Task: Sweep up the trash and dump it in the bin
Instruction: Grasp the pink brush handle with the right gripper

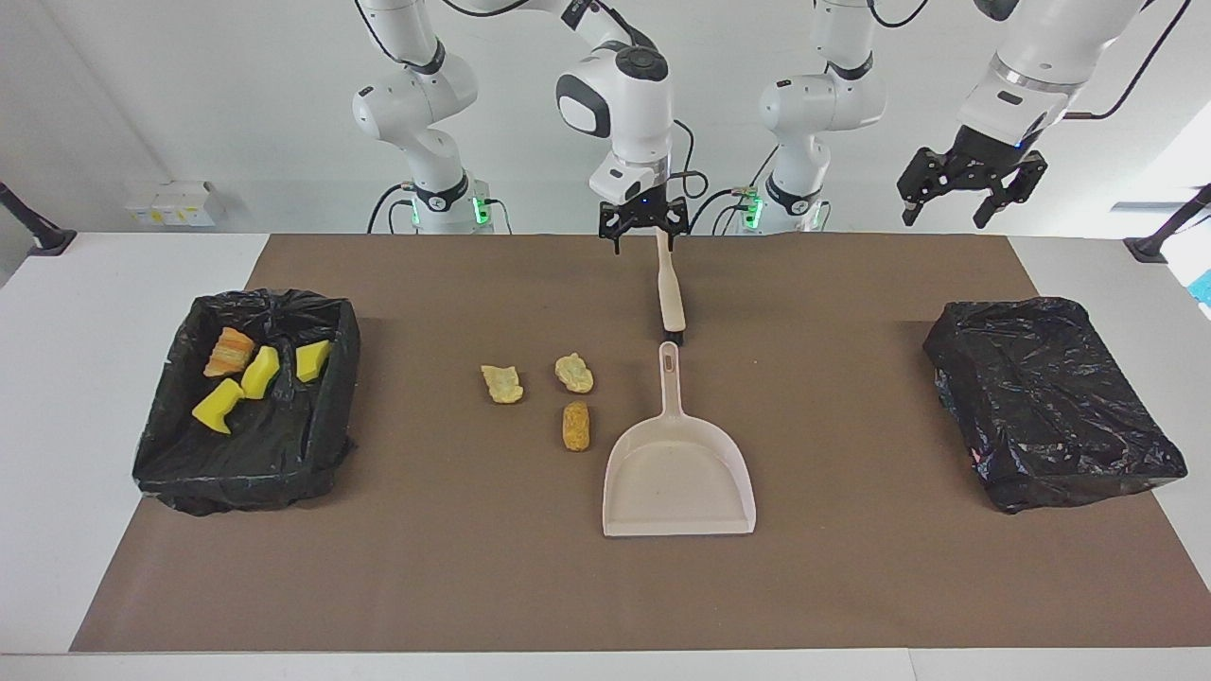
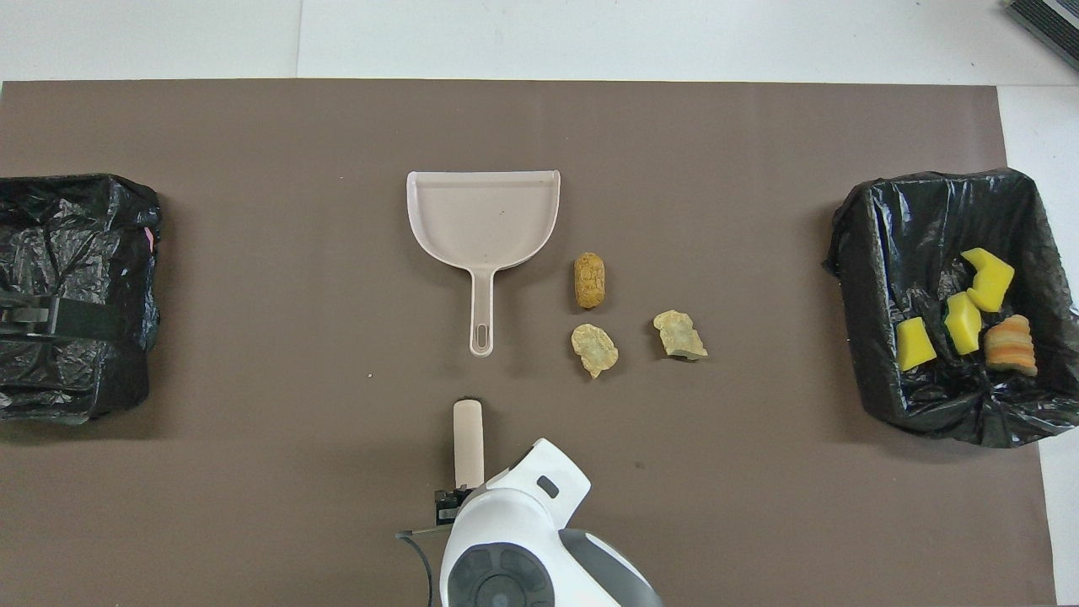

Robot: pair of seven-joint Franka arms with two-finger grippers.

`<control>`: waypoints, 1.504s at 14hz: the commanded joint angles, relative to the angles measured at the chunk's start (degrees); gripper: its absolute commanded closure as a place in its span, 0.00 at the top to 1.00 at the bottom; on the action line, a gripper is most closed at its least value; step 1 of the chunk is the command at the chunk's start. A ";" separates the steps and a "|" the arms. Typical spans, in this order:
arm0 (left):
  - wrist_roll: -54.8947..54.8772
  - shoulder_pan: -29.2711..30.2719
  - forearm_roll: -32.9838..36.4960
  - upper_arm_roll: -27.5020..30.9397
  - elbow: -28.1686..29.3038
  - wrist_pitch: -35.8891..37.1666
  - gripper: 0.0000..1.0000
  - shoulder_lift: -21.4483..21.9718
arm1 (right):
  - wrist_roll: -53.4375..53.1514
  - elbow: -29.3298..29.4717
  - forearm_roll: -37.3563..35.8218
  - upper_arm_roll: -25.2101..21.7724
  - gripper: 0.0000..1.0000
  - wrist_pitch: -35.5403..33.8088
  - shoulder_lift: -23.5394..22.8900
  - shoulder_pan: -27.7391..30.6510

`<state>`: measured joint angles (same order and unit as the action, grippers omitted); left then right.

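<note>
While your right gripper [image 1: 642, 219] hangs spread and empty over the brush handle [image 1: 668, 274], three tan lumps [image 1: 536, 395] lie on the brown mat [image 1: 851, 586] beside the dustpan [image 1: 677, 473]; three yellow sponges and an orange lump sit in the lined bin [image 1: 244, 463]. Close off-centre and the thin handle may skid or pivot. The left gripper [image 1: 971, 187] waits open, high above the covered bin [image 1: 1050, 397].
</note>
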<state>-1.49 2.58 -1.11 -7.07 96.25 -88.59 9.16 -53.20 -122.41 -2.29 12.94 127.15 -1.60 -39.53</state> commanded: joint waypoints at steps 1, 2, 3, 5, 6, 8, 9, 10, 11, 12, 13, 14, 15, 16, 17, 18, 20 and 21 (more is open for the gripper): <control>0.09 0.49 0.68 -0.31 -0.19 0.87 1.00 0.16 | -7.07 0.50 -4.38 -0.20 1.00 3.70 -4.54 -3.17; 0.09 0.49 0.68 -0.31 -0.19 0.87 1.00 0.16 | -7.96 0.59 -5.52 -0.20 1.00 3.89 -5.42 -4.14; 0.09 0.49 0.68 -0.31 -0.19 0.87 1.00 0.16 | -8.76 0.59 -6.05 -0.20 1.00 3.89 -5.61 -4.67; 0.09 0.49 0.68 -0.31 -0.19 0.87 1.00 0.16 | -10.69 0.59 -6.06 -0.20 0.98 4.16 -6.22 -6.34; 0.09 0.49 0.68 -0.31 -0.19 0.87 1.00 0.16 | -11.57 0.59 -5.97 -0.11 0.96 4.16 -6.49 -6.87; 0.00 0.49 0.68 -0.31 -0.19 0.87 1.00 0.16 | -12.36 0.59 -5.88 -0.11 0.89 3.98 -7.27 -7.92; 0.09 0.49 0.68 -0.31 -0.19 0.87 1.00 0.16 | -12.98 0.59 -5.88 -0.11 0.87 4.16 -8.06 -8.88; 0.00 0.49 0.68 -0.31 -0.19 0.87 1.00 0.16 | -13.16 0.59 -5.88 -0.11 0.85 4.24 -8.50 -9.33; 0.09 0.49 0.68 -0.31 -0.19 0.87 1.00 0.16 | -13.16 0.59 -5.88 -0.11 0.82 4.07 -8.51 -9.33; 0.00 0.49 0.68 -0.31 -0.19 0.87 1.00 0.16 | -13.07 0.59 -5.88 -0.11 0.80 4.07 -8.51 -9.33; 0.09 0.49 0.68 -0.31 -0.19 0.87 1.00 0.16 | -13.07 0.59 -5.88 -0.11 0.72 4.07 -8.51 -9.33; 0.00 0.49 0.68 -0.31 -0.19 0.87 1.00 0.16 | -13.07 0.59 -5.88 -0.11 0.63 3.90 -8.51 -9.33; 0.09 0.49 0.68 -0.31 -0.19 0.87 1.00 0.16 | -13.07 0.68 -5.88 -0.11 0.60 3.63 -8.51 -9.33; 0.09 0.49 0.68 -0.31 -0.19 0.87 1.00 0.16 | -13.07 0.94 -5.88 -0.11 0.60 3.20 -8.51 -9.33; 0.09 0.49 0.68 -0.31 -0.19 0.87 1.00 0.16 | -13.07 1.46 -5.88 -0.11 0.60 2.84 -8.60 -9.33; 0.00 0.49 0.68 -0.31 -0.19 0.87 1.00 0.16 | -12.98 1.90 -5.88 -0.11 0.59 2.40 -8.77 -9.33; 0.00 0.49 0.68 -0.31 -0.19 0.87 1.00 0.16 | -12.98 2.00 -5.88 -0.11 0.59 2.31 -8.86 -9.33; 0.09 0.49 0.68 -0.31 -0.19 0.87 1.00 0.16 | -12.90 2.00 -5.88 -0.11 0.54 2.31 -8.86 -9.33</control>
<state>-1.49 2.58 -1.11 -7.07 96.25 -88.59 9.16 -64.33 -121.50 -6.77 12.85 130.43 -9.77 -48.86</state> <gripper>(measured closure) 0.000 0.414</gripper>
